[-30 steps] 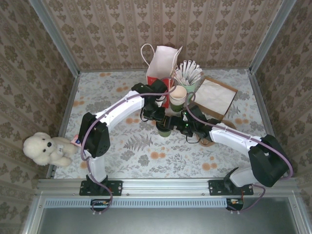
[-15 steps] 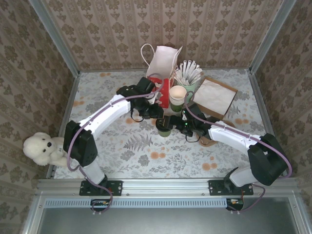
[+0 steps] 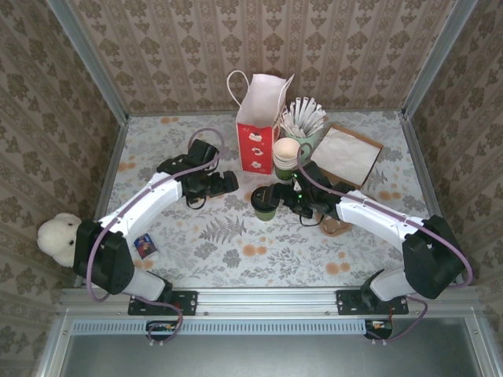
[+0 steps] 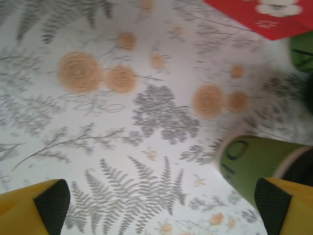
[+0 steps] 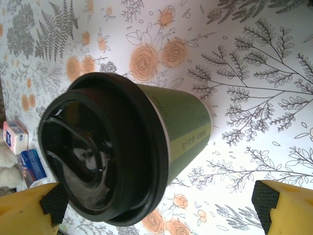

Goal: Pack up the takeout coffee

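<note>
Green marks the thing to follow: the small green paper cup with a round black plastic lid stands upright on the floral-patterned counter, just in front of the tall red-and-white paper bag and not yet in it. The right gripper is the nearer one. Its fingers are spread wide with the cup not yet between them, and I cannot see either pad touching the wall. The cup's long axis is vertical, so the coming move is probably a side grasp, then a lift up and back over the bag's open top. The left gripper, also spread and empty, sits left of the cup — a second ago that arm was reaching in against the bag, and it has swung clear.
</note>
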`<state>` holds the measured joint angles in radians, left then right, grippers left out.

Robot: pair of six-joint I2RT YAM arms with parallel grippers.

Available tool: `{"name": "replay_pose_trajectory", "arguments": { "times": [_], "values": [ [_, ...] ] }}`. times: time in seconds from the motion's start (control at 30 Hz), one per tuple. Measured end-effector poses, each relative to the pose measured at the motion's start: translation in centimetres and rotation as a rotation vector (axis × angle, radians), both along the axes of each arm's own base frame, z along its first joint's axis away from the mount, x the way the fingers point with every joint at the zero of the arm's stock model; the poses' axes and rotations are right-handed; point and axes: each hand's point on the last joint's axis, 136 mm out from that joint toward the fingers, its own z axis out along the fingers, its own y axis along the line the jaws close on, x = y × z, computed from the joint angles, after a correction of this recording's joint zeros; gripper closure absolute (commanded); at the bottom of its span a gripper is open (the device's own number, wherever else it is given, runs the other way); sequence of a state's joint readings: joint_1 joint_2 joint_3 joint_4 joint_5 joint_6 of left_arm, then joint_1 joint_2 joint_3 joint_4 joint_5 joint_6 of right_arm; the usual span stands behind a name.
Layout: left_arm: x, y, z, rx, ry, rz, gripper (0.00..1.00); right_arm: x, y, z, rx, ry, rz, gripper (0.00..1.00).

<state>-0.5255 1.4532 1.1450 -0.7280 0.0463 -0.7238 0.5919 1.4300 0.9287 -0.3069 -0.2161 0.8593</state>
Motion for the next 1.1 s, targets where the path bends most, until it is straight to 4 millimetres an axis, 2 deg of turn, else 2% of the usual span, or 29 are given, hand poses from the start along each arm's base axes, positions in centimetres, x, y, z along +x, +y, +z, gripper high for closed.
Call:
{"name": "replay_pose_trajectory", "arguments": {
  "times": [0.13, 0.27, 0.4, 0.57, 0.77, 0.9, 1.1],
  "values": [
    [-0.2, 1.4, -1.3, 0.052, 0.016, 0.059, 0.00, 0.0, 0.0, 0.2, -0.001, 0.003, 0.000, 0.00],
    [-1.3, 2.3, -3.4, 0.084, 0.063, 0.087, 0.00, 0.1, 0.1, 0.6, -0.002, 0.003, 0.000, 0.00],
    [-1.8, 2.6, -4.8, 0.098, 0.097, 0.100, 0.00, 0.4, 0.3, 1.9, -0.002, 0.004, 0.001, 0.00],
    [-1.3, 2.1, -5.8, 0.091, 0.109, 0.102, 0.00, 1.1, 0.9, 3.4, 0.012, -0.013, 0.001, 0.00],
    [-1.2, 1.5, -7.1, 0.091, 0.142, 0.092, 0.00, 1.1, 1.0, 2.5, -0.004, 0.015, -0.002, 0.00],
    [-1.0, 0.6, -6.9, 0.068, 0.138, 0.074, 0.00, 1.2, 1.2, 1.9, -0.019, 0.036, 0.001, 0.00],
    [0.3, -1.3, -6.8, 0.054, 0.118, 0.045, 0.00, 1.6, 2.3, 1.9, -0.028, 0.047, 0.024, 0.00]
  ]
}}
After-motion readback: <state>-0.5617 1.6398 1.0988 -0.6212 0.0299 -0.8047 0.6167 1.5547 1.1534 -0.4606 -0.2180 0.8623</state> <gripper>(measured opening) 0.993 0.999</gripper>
